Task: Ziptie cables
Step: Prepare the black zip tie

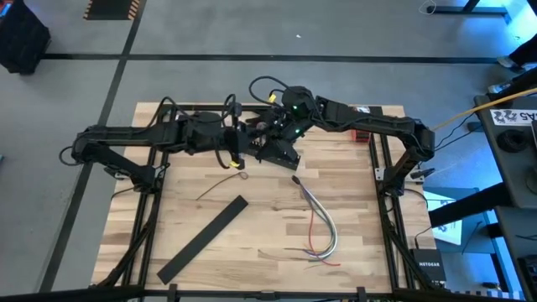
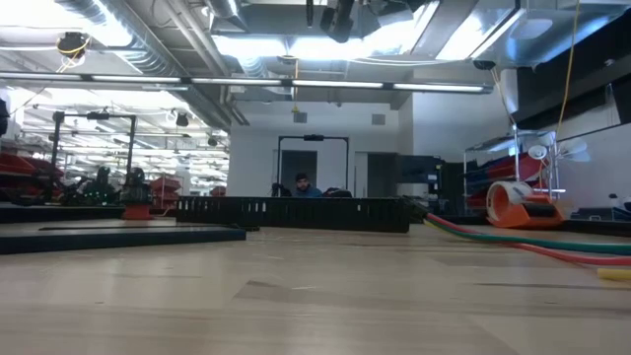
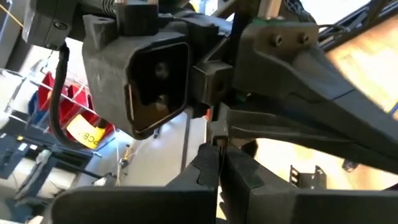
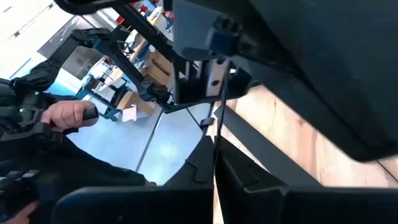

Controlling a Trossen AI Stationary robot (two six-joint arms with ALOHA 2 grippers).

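Note:
Both arms meet above the far middle of the table. My left gripper (image 1: 252,141) (image 3: 217,158) and my right gripper (image 1: 270,144) (image 4: 214,152) face each other, both shut. The ziptie (image 4: 218,115), a hair-thin dark strip, spans the short gap between them, clear of the table. The cables (image 1: 320,222), grey, white and red wires, lie loose on the wood at the near right, below and apart from both grippers. They also show as cables (image 2: 532,240) in the low view, which shows neither gripper. My left gripper has one end of the ziptie (image 4: 216,84) at its fingertips, as seen from the right wrist. Its own wrist view shows only the shut fingers (image 3: 202,171), not the strip between them. My right gripper pinches the ziptie's other end (image 4: 215,142) between its two fingers, which lie along the strip. The strip runs straight out from them to the left gripper, held in the air.
A flat black strip (image 1: 203,240) lies slantwise at the near left. A thin curved strand (image 1: 220,183) rests on the wood below the grippers. A black slotted bar (image 2: 296,212) stands along the far side. A person's hand (image 4: 62,115) shows beyond the table.

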